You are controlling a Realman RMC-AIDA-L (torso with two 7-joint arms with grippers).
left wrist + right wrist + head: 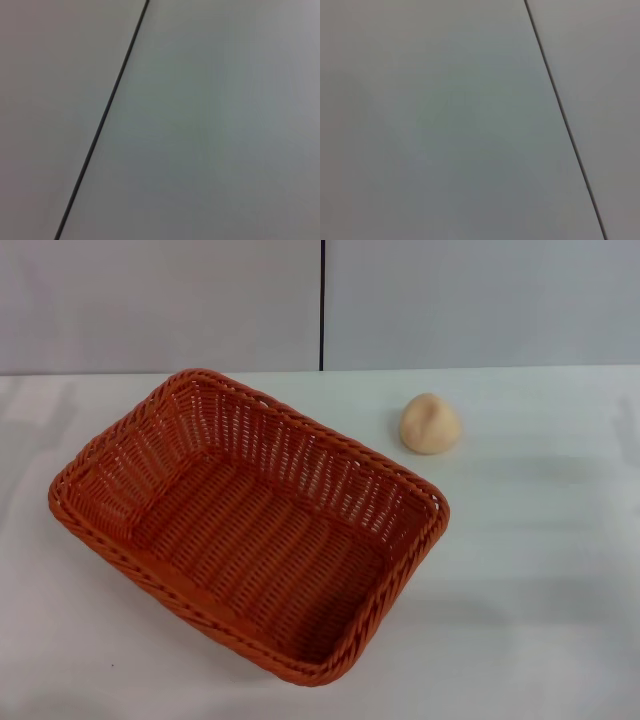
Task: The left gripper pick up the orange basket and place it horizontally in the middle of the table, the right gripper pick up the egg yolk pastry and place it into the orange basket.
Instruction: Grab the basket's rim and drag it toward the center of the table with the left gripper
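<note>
The orange basket (250, 525) lies on the white table (540, 580) left of centre, turned at an angle, its long side running from far left to near right. It is empty inside. The egg yolk pastry (430, 424), a small pale beige dome, rests on the table beyond the basket's far right corner, apart from it. Neither gripper appears in the head view. Both wrist views hold only a plain grey wall with a thin dark seam (102, 120) (565, 117).
A grey panelled wall (160, 300) with a vertical dark seam (321, 300) rises behind the table's far edge. White tabletop stretches to the right of the basket and in front of the pastry.
</note>
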